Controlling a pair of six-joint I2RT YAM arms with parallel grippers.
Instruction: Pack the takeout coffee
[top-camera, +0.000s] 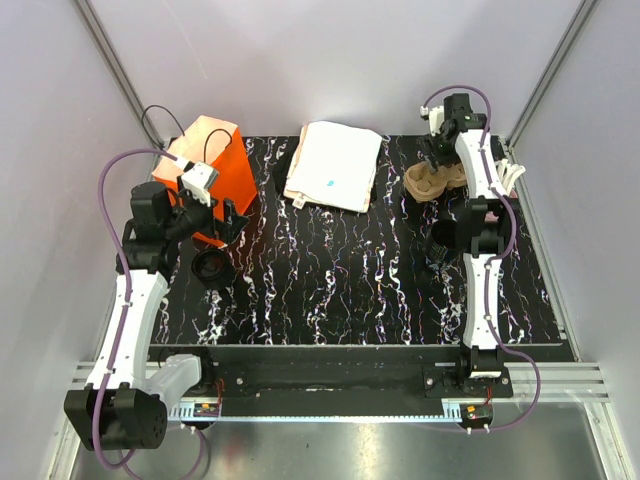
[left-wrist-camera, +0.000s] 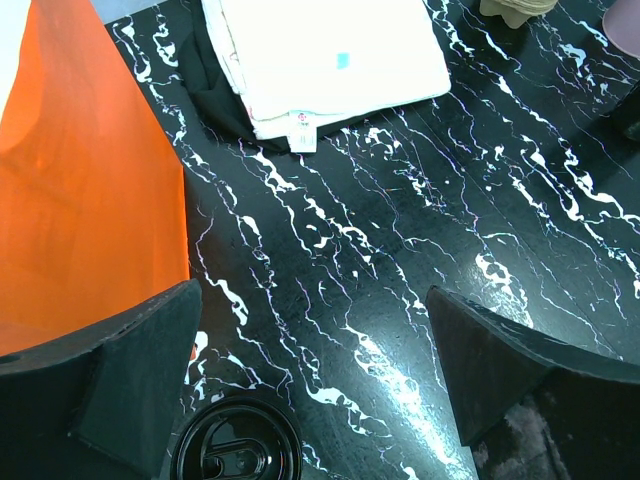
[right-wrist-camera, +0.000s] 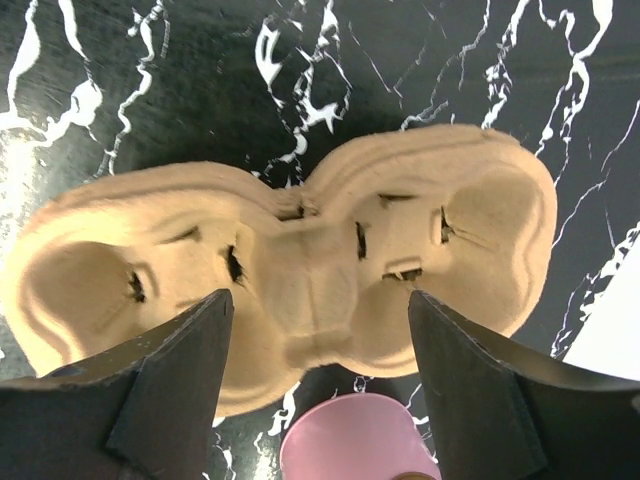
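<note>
Right gripper (right-wrist-camera: 315, 300) hangs over the pulp carrier (right-wrist-camera: 300, 270), jaws spread wide, nothing held.
Takeout coffee (top-camera: 443, 244), judged to be the black lidded cup by the orange bag, stands far to the left of the carrier, not gripped. Left gripper (left-wrist-camera: 312, 292) gapes empty over the black lidded cup beside the orange bag (left-wrist-camera: 80, 200). Best to pinch the carrier's middle bridge, clear of the pink cup (right-wrist-camera: 355, 440), leaving both wells free.

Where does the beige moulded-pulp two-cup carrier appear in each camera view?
Top external: the beige moulded-pulp two-cup carrier lies at the far right of the table.
Left wrist: the carrier is cut by the top edge, right of middle.
Right wrist: the carrier fills the middle.
Shared landmark: the black, white-veined tabletop under it in all views.
</note>
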